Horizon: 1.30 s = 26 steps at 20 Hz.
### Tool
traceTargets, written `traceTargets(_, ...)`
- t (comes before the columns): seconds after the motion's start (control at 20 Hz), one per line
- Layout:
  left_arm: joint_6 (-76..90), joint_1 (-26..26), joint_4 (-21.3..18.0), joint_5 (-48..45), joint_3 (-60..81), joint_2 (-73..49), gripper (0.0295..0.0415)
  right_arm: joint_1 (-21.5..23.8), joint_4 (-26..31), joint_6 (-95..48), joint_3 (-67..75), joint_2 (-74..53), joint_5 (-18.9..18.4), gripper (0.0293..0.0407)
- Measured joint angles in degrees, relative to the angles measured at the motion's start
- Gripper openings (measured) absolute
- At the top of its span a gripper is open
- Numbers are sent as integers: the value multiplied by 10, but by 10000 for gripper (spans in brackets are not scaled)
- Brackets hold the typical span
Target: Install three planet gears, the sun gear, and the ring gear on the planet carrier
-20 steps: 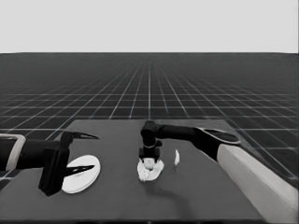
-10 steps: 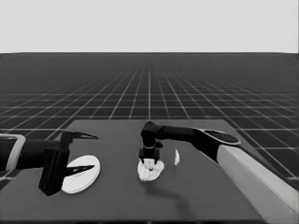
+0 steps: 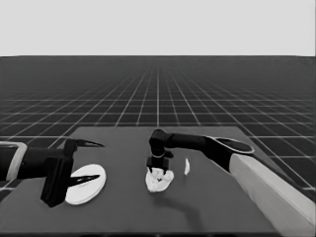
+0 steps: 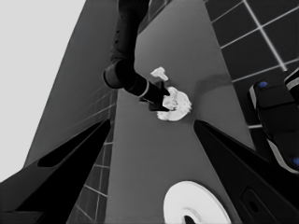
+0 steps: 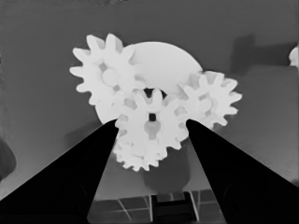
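Observation:
The smaller round part (image 5: 163, 58) lies mid-table (image 3: 159, 183) and carries several small toothed gears. One gear (image 5: 108, 74) and another (image 5: 209, 99) sit at its rim, and a third (image 5: 135, 158) is half hidden. My right gripper (image 5: 152, 122) stands straight over the part (image 3: 158, 167), shut on the middle gear (image 5: 150, 122), which is held over the others, not yet meshed with them. The larger round part (image 3: 81, 190) lies flat at the table's left end (image 4: 201, 200). My left gripper (image 3: 100, 160) waits open above it without holding it.
A thin white piece (image 3: 186, 167) lies just right of the gear cluster, close to the right arm (image 4: 159, 73). The right arm's pale forearm (image 3: 266, 187) crosses the table's right front corner. Dark machinery with blue lights (image 4: 275, 112) sits past the table's edge.

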Motion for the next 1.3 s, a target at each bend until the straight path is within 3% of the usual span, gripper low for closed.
traceTargets(1.3, 0, 0, 0, 0, 0, 0, 385, 0, 0, 156, 0, 0, 0, 309)
